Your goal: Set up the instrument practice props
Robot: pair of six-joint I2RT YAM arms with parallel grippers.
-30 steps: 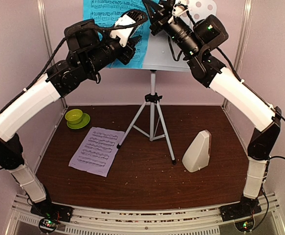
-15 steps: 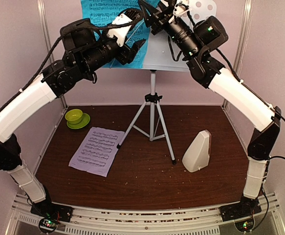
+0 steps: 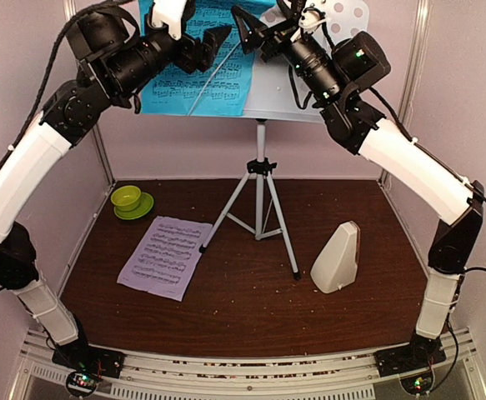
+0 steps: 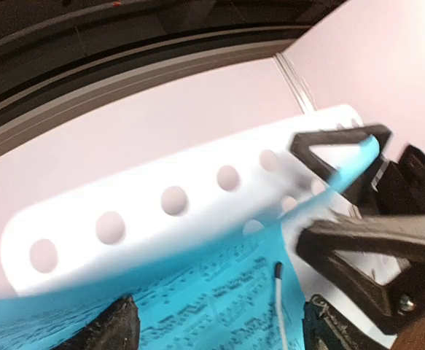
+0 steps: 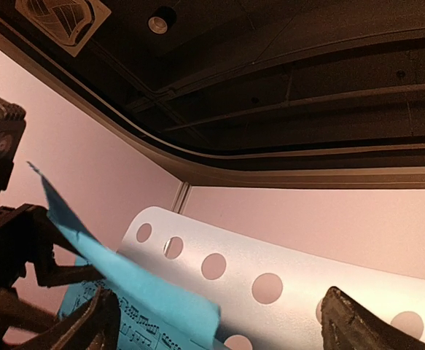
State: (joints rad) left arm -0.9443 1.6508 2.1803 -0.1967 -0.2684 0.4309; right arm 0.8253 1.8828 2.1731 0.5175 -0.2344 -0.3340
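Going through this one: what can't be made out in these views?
Music stand top: top view, cut by upper edge, covered by left arm and right arm.
Cyan page lower part: wrist views, below frame; left one blurred.
Metronome cover on or off: top view, angle hides it.
Lilac page notes: top view, too small.

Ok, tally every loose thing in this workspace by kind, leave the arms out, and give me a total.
Music stand: 1
Sheet-music pages: 2 (cyan page on the stand, lilac page lying flat)
Metronome: 1
Bowl: 1
Saucer: 1
Baton: 1
Total: 7
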